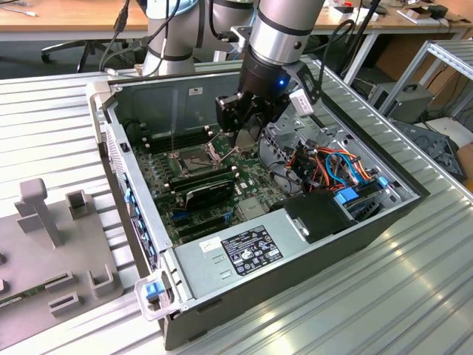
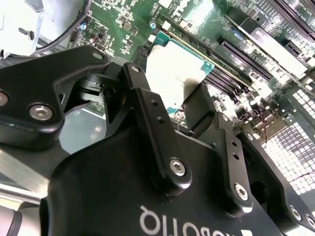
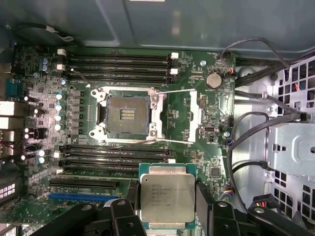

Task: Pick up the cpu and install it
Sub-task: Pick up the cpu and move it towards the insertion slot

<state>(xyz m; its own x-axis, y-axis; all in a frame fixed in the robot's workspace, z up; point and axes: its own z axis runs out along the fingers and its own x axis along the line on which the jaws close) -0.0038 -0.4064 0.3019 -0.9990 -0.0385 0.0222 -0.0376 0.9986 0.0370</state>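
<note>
The open computer case [image 1: 159,92] lies on its side, and the gripper [image 1: 246,132] hangs inside it, above the green motherboard [image 3: 197,78]. The jaws are pinching the cpu [image 3: 167,199] by two opposite edges, with one black finger [image 3: 204,199] on each side, so the chip sits flat between them, its silver-grey top facing the first wrist camera. The empty socket [image 3: 127,116] is uncovered and its metal frame [image 3: 194,118] is folded aside. It lies on the board beyond the fingertips, apart from the chip and not under it. I judge that the carrying step is in hand. To do it well, the chip should be level and square to the socket, the grip only firm enough to hold it, and any lowering slow, because the socket's contacts may bend if one corner touches first.
</note>
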